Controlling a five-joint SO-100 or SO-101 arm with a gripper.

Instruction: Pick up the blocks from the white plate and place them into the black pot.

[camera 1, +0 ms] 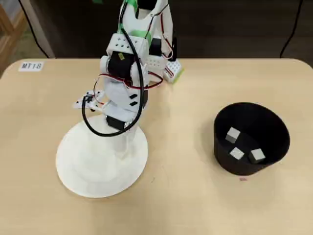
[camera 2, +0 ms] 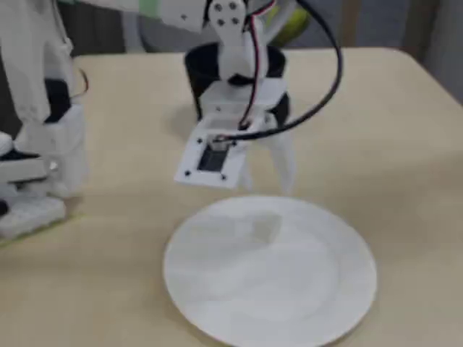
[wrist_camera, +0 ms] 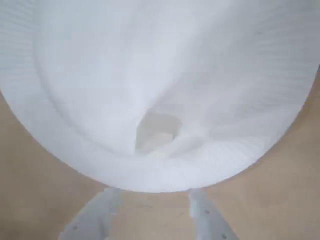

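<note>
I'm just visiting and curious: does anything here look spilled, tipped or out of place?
Nothing stands out. The pot stands upright with three blocks inside, a fourth block lies on the plate, and nothing is scattered on the table.

A white label (camera 1: 32, 65) lies on the table (camera 1: 186, 196).

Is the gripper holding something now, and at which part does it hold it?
Nothing is held. The gripper is open above the white plate; one block lies on the plate, ahead of the fingertips.
</note>
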